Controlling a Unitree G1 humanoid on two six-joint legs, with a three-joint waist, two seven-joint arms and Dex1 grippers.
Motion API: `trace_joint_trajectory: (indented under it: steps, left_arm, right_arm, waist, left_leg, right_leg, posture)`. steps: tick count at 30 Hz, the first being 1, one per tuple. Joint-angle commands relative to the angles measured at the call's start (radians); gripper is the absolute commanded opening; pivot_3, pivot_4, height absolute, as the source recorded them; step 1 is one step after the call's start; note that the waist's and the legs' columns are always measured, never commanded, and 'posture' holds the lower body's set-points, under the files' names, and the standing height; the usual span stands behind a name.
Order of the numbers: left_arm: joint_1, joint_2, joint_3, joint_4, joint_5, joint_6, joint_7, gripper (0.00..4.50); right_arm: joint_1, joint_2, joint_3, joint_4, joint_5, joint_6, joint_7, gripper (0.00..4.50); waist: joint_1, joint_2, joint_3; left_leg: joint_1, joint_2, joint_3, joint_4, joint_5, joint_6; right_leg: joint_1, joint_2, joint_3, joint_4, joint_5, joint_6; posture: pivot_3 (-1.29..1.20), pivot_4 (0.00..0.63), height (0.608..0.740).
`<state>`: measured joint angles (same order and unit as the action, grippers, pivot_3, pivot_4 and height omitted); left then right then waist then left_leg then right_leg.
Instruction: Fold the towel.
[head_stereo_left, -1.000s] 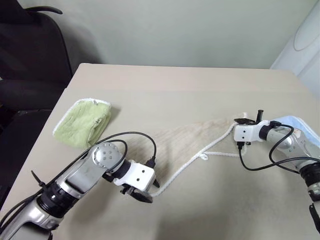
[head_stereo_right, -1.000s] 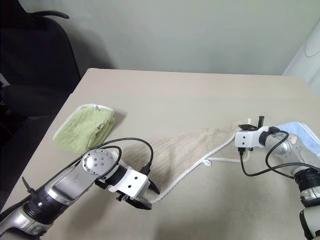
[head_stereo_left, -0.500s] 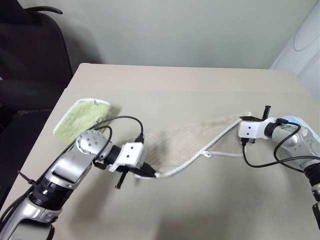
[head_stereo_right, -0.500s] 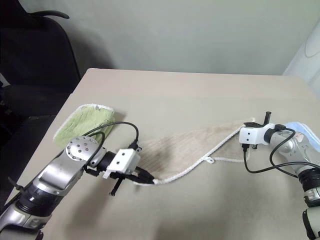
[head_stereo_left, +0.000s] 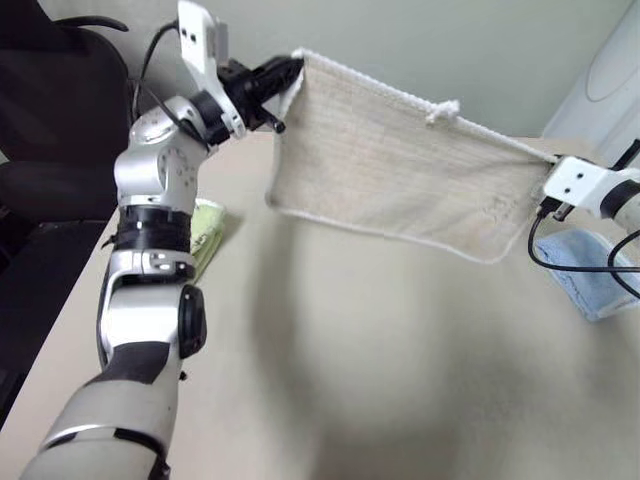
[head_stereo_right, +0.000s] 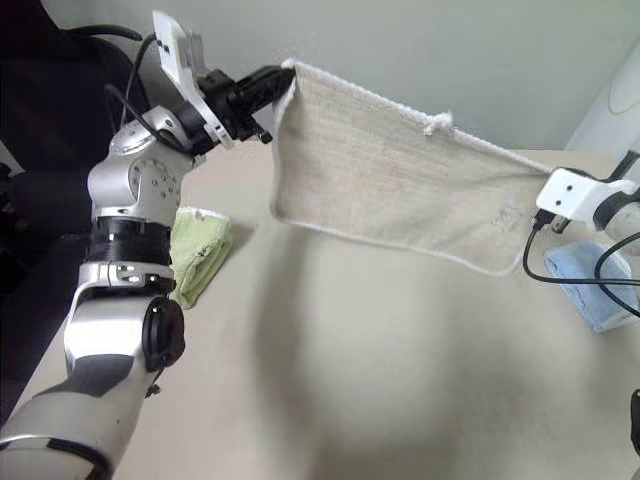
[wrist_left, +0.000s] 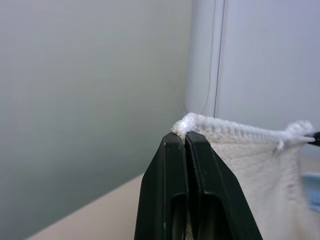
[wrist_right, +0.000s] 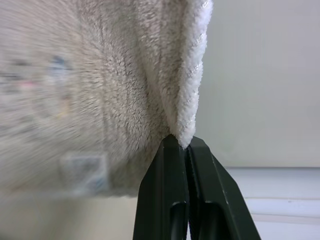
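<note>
Two grippers, one towel (head_stereo_left: 400, 170), stretched between them in the air above the table (head_stereo_left: 380, 360).

Left eye view: the left gripper (head_stereo_left: 292, 72), pinched tight on one top corner, sits high; the right gripper (head_stereo_left: 553, 170), also pinched on a corner, sits lower. The towel's long axis runs gripper to gripper and slopes down toward the right one. The cloth hangs below that line, its lower edge clear of the table. Neither arm is nearer; each has its own end.

Right eye view: one light green towel (head_stereo_right: 200, 255), folded, lies beside the left arm; one light blue towel (head_stereo_right: 585, 285) lies under the right. One dark chair (head_stereo_right: 70, 110) stands beyond the table's corner.

Left wrist view: fingers (wrist_left: 200, 200) pressed together on the white-stitched corner.

Right wrist view: fingers (wrist_right: 210, 200) closed on the towel's edge.
</note>
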<state>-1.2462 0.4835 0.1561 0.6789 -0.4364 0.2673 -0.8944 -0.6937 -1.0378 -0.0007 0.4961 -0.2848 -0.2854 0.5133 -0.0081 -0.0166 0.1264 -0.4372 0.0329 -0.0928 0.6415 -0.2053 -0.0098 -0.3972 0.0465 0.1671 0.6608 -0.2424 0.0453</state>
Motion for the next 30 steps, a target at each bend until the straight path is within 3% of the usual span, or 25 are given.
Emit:
trace_joint_trajectory:
  steps: [1, 6, 10, 15, 20, 25, 30]
  left_arm:
    - [0.023, 0.089, 0.033, -0.072, -0.028, -0.001, -0.127, 0.0]
    - [0.309, 0.216, 0.0, -0.411, -0.117, 0.179, -0.31, 0.0]
    - [0.629, 0.341, 0.016, -0.758, -0.248, 0.348, -0.395, 0.0]
    - [0.894, 0.439, 0.027, -0.933, -0.281, 0.422, -0.387, 0.0]
    - [0.923, 0.425, 0.007, -0.898, -0.238, 0.395, -0.313, 0.0]
    - [0.745, 0.312, -0.051, -0.675, -0.081, 0.354, -0.09, 0.0]
    - [0.641, 0.256, -0.158, -0.485, 0.087, 0.229, -0.042, 0.0]
  right_arm:
    - [0.084, -0.083, -0.126, -0.083, 0.12, 0.045, 0.097, 0.01]
    - [0.35, -0.144, -0.272, -0.249, 0.272, 0.111, 0.261, 0.01]
    - [0.558, -0.149, -0.388, -0.408, 0.374, 0.162, 0.387, 0.01]
    - [0.674, -0.158, -0.426, -0.502, 0.464, 0.238, 0.529, 0.01]
    - [0.556, -0.131, -0.302, -0.439, 0.431, 0.225, 0.539, 0.01]
    - [0.291, -0.044, -0.077, -0.267, 0.254, 0.163, 0.473, 0.01]
    - [0.082, 0.059, 0.094, -0.057, 0.06, 0.099, 0.363, 0.01]
  waist:
    - [0.001, 0.0, 0.0]
    - [0.002, 0.0, 0.0]
    - [0.002, -0.001, 0.0]
    - [0.005, -0.001, 0.001]
    - [0.008, -0.002, 0.002]
    - [0.008, -0.002, 0.001]
    - [0.006, 0.0, 0.0]
  left_leg:
    - [-0.001, 0.0, 0.0, 0.0, 0.001, -0.001]
    - [-0.002, -0.001, 0.0, -0.003, 0.001, -0.007]
    - [-0.005, -0.001, 0.001, -0.002, 0.002, -0.016]
    - [0.003, -0.001, 0.001, 0.002, -0.001, -0.01]
    - [0.02, -0.001, -0.001, 0.002, 0.002, -0.011]
    - [0.024, -0.001, -0.003, 0.003, 0.004, -0.01]
    - [0.016, -0.001, -0.004, 0.002, 0.002, -0.008]
  right_leg:
    - [-0.001, 0.0, 0.0, 0.0, -0.001, 0.0]
    - [-0.002, 0.0, 0.001, 0.0, -0.011, 0.0]
    - [-0.004, 0.0, 0.001, 0.0, -0.013, 0.001]
    - [0.004, 0.0, -0.001, 0.002, -0.013, -0.001]
    - [0.014, 0.001, -0.001, 0.002, -0.015, -0.014]
    - [0.015, 0.001, -0.001, 0.003, -0.007, -0.027]
    - [0.006, 0.001, -0.001, 0.003, 0.01, -0.005]
  posture:
    - [0.0, 0.15, 0.735]
    - [0.0, 0.15, 0.735]
    - [0.0, 0.15, 0.735]
    - [0.0, 0.15, 0.735]
    - [0.0, 0.15, 0.735]
    - [0.0, 0.15, 0.735]
    - [0.0, 0.15, 0.735]
